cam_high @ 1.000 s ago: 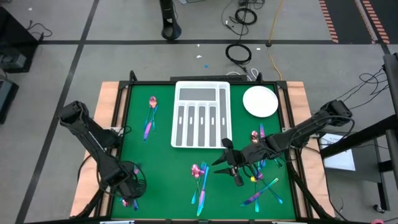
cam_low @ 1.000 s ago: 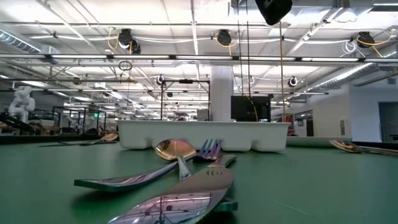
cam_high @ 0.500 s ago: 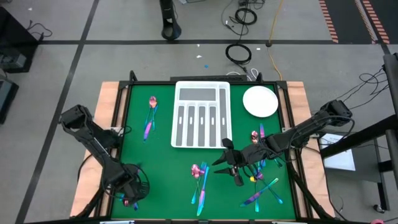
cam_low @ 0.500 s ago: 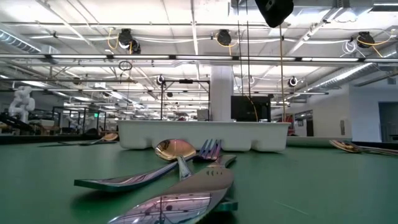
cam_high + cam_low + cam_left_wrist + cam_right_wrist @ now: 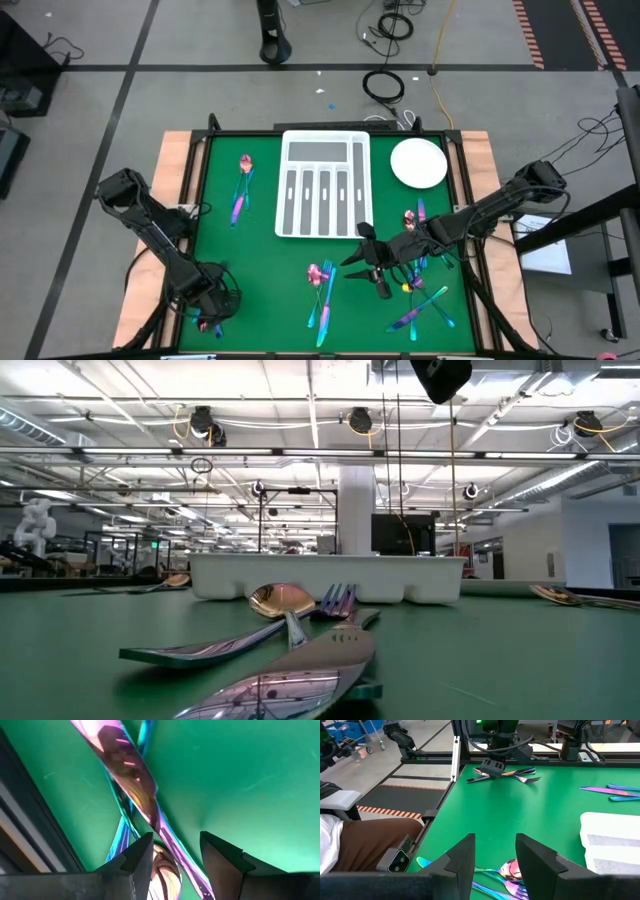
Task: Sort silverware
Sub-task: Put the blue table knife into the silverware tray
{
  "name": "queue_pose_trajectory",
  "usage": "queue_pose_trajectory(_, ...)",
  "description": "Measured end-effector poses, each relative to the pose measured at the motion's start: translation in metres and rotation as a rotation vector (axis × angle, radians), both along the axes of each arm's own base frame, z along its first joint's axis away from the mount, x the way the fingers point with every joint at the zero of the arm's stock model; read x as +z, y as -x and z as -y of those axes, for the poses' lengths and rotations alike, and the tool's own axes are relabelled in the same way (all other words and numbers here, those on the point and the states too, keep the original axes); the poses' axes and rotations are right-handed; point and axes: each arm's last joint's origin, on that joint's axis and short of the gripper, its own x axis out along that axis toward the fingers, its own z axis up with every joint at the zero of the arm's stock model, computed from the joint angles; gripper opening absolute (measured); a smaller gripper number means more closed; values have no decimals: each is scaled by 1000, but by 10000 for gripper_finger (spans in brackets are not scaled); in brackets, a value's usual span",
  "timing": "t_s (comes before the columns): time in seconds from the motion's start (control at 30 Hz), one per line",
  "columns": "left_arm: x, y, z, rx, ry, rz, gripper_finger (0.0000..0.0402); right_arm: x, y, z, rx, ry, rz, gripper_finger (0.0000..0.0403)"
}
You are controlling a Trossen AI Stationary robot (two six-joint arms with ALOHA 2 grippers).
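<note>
From above, the green table [image 5: 260, 260] carried the white tray [image 5: 323, 184] at the middle of its far edge and the round plate [image 5: 418, 163] in the far right corner. The silverware [image 5: 321, 290] lay scattered: three pieces near the far left corner, a cluster by the middle of the near edge, another group toward the near right corner, and a few pieces in the near left corner. The left gripper [image 5: 207, 314] hung low over that near left corner, right above those pieces. The right gripper [image 5: 378, 283] hovered between the near-edge cluster and the right group, fingers apart and carrying nothing.

At table height, a spoon, a fork and a knife lay crossed in the foreground, with the tray [image 5: 325, 577] behind them and more silverware at the far left and right edges.

The left wrist camera showed the left gripper [image 5: 175, 851] spread, its fingers [image 5: 137, 852] straddling crossed iridescent handles [image 5: 131, 784] without closing on them.

The right wrist camera showed the right gripper [image 5: 493, 853] parted and empty above a spoon [image 5: 507, 869], with a seated person [image 5: 355, 837] beside the table's edge.
</note>
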Motion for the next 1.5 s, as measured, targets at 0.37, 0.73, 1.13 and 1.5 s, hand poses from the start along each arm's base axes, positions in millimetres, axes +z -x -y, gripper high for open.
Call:
queue_pose_trajectory(0.37,-15,5,-6,12,26,-3,164,0,0,0,0,-1,-1,130)
queue_pose_trajectory(0.73,-15,6,-8,-3,23,-8,133,0,0,0,-1,-2,-2,130)
queue_pose_trajectory(1.13,-15,6,-8,-25,5,19,58,0,0,0,-2,-2,-2,130)
queue_pose_trajectory(1.5,-10,6,-10,-22,0,62,54,0,0,0,-2,-2,-2,130)
